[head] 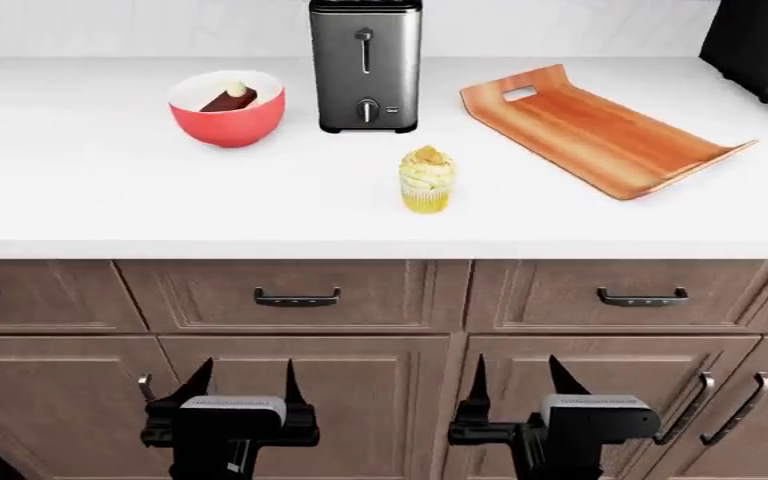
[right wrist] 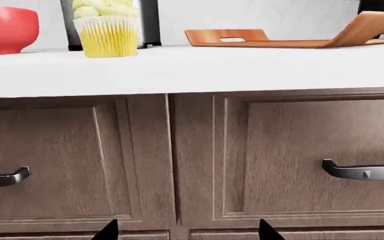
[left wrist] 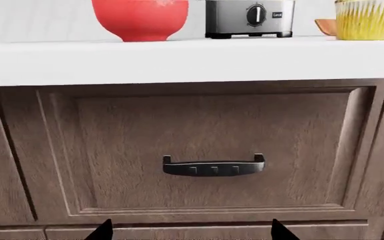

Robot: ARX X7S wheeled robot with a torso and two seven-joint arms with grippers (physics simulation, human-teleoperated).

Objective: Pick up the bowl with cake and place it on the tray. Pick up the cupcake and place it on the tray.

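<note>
1. While both arms hang low in front of the cabinet drawers, well below the white countertop [head: 91, 200], nothing on top is being touched.
2. Taking the toaster [head: 365, 65] at the back of the counter as the landmark: the bowl with cake [head: 228, 107] sits just to its left, red outside and white inside, with the chocolate slice and its cream swirl lying in it.
3. Just in front of the toaster, a little to the right and nearer the counter's front edge, the cupcake [head: 427, 180] stands upright in its yellow pleated wrapper, apart from everything else.
4. To the right of the toaster lies the tray [head: 598, 135], set at an angle, its upturned end with the slot handle nearest the toaster; nothing rests on it.
5. Far below the toaster and a bit left, the left gripper [head: 241, 385] points its two dark fingers upward with a clear gap between them, holding nothing.
6. Below and to the right, the right gripper [head: 518, 382] stands the same way, fingers parted and empty.
7. From the left wrist view only the fingertips [left wrist: 102, 231] show at the frame's edge, facing a drawer handle [left wrist: 213, 166], with the bowl, toaster and cupcake lined along the counter above.
</note>
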